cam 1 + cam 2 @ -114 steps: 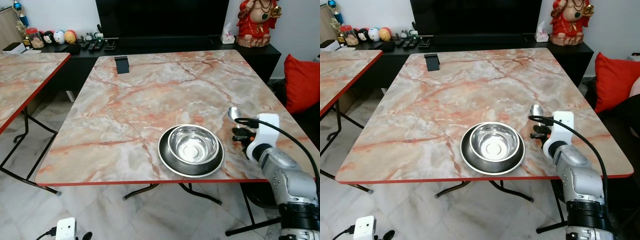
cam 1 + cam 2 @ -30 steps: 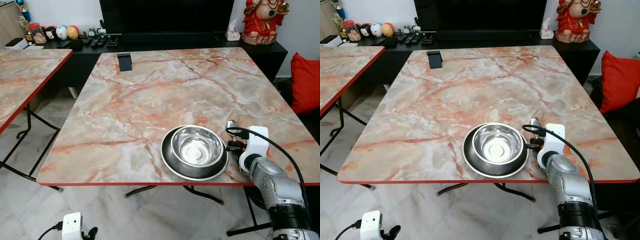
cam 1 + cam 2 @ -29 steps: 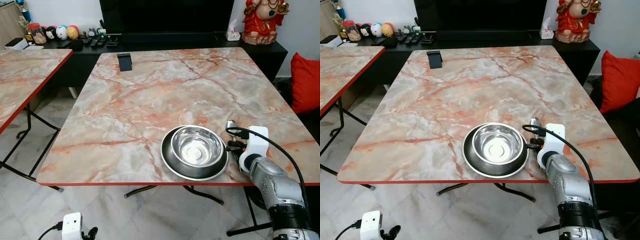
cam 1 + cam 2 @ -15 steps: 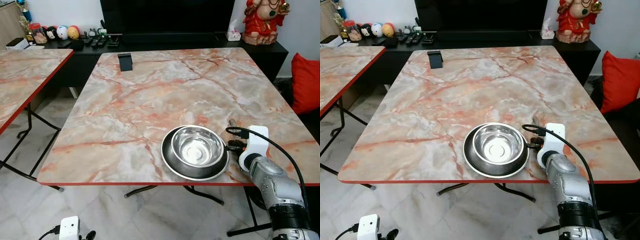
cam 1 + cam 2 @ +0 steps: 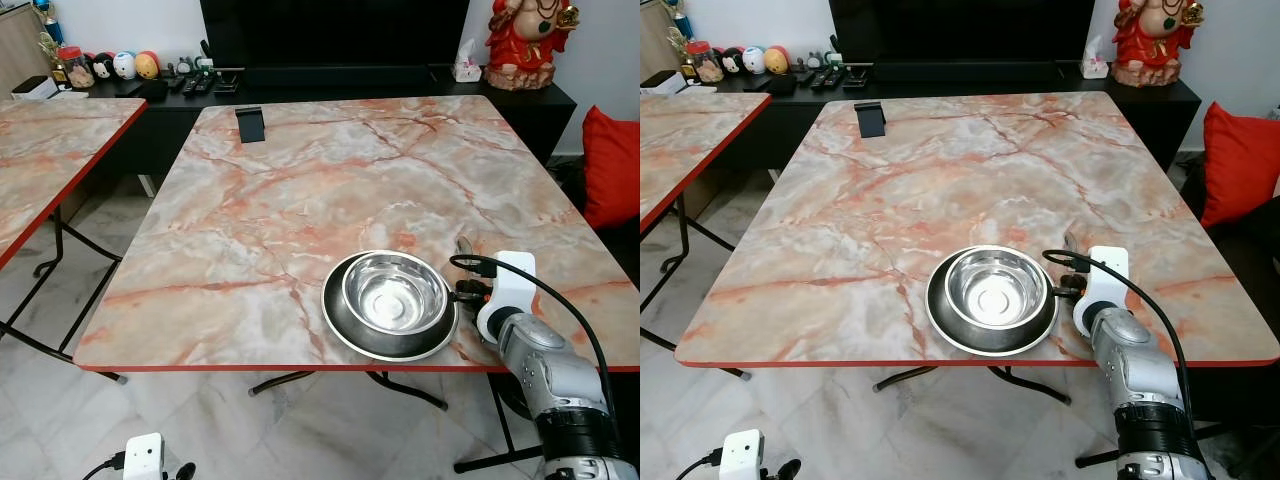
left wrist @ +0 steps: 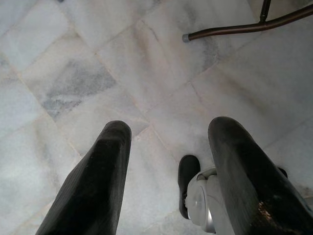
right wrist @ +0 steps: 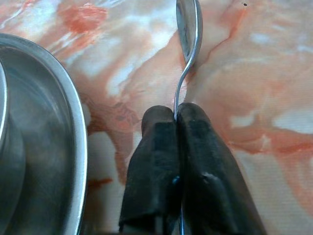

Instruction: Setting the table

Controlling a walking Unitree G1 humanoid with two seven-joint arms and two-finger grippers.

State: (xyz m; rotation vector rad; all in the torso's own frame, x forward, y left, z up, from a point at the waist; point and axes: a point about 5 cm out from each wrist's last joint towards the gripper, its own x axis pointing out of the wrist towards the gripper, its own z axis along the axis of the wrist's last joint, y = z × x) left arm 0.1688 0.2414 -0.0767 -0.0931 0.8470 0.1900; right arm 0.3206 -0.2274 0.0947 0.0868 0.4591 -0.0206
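A steel bowl sits in a dark round plate near the front edge of the marble table. Just right of the plate, my right gripper is shut on the handle of a metal spoon. The spoon points away from me, low over the tabletop, with its bowl end turned on edge. In the right wrist view the plate rim lies close beside the fingers. My left gripper hangs open over the tiled floor with nothing in it.
A black stand is at the table's far left. A second marble table stands to the left. A red cushion is on the right, and a red figurine on the dark console behind. A table foot rests on the floor.
Since 3.8 s ago my right gripper has carried the spoon closer to the plate and lower. Over the last second the spoon has tipped further on edge.
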